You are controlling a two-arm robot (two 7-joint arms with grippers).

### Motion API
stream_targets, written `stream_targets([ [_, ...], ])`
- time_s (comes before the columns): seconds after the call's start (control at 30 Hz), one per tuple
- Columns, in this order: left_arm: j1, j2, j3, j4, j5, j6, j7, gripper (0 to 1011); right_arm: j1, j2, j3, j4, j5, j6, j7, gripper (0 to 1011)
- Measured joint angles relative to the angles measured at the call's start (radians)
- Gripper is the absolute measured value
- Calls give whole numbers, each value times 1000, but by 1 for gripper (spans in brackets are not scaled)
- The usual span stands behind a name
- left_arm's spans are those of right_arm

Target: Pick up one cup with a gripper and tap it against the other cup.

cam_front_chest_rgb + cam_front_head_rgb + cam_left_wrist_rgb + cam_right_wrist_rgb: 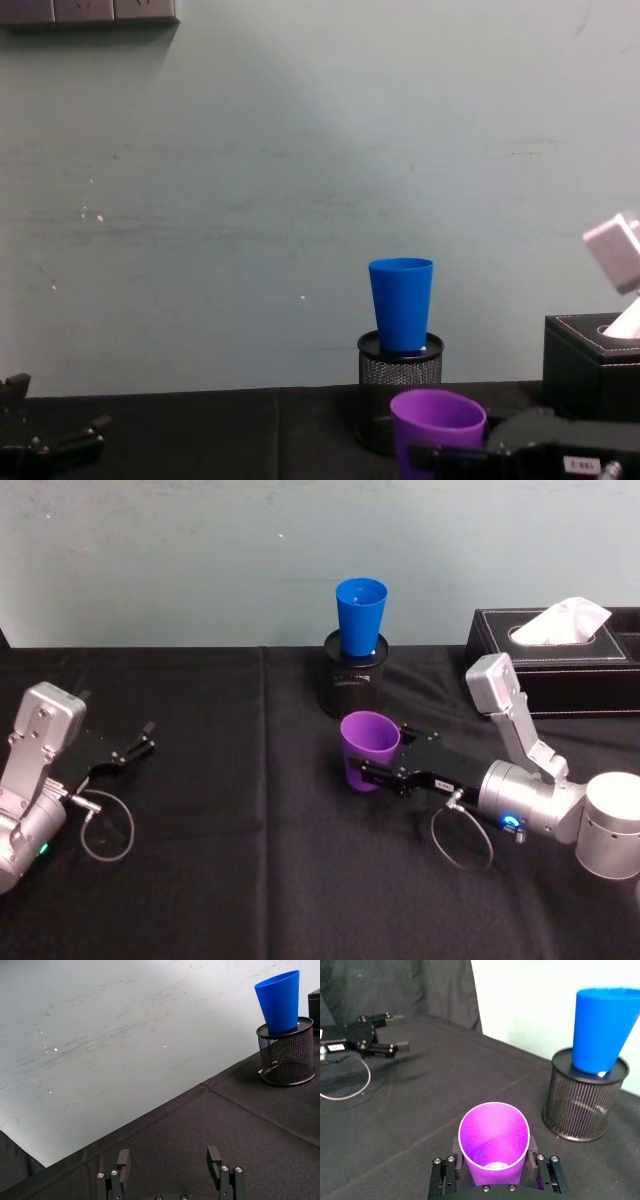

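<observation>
Two cups on show, apart from each other. Nearer the robot, purple cup (pixel 368 748), upright and mouth up, clamped by right claw (pixel 383 753), one black finger pressed to each side of the wall. Reached in from the right on a silver-grey arm with a blue light glowing at the wrist. Cannot tell whether the purple base rests on the black-draped bench (pixel 250 860) or hangs just clear of it.

Farther back, close to the pale wall, blue cup (pixel 360 615), narrow end down on top of an upturned black mesh pen holder (pixel 353 680), upright, all of its body rising above the holder's flat top. Purple cup just in front of that holder and slightly to the right, not touching holder or blue cup, its rim well below the blue rim in the chest view.

Right of the holder, a black tissue box (pixel 560 665) with a white tissue poking from the top.

Over on the left side of the bench, left claw (pixel 140 740), low over the cloth, fingers spread wide, gripping nothing, well apart from both cups.
</observation>
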Motion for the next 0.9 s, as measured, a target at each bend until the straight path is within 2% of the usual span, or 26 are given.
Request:
stream_targets([
  [0.2, 0, 0, 0, 0, 0, 0, 0, 1000, -18, 24, 14, -75, 3, 12, -18, 726],
  [0.47, 0, 0, 0, 0, 0, 0, 0, 1000, -41, 69, 35, -198, 27, 88, -47, 726],
  [0.63, 0, 0, 0, 0, 0, 0, 0, 1000, -44, 87, 35, -236, 37, 114, -54, 726],
  [0.9, 0, 0, 0, 0, 0, 0, 0, 1000, -45, 92, 34, -244, 47, 123, -61, 726],
])
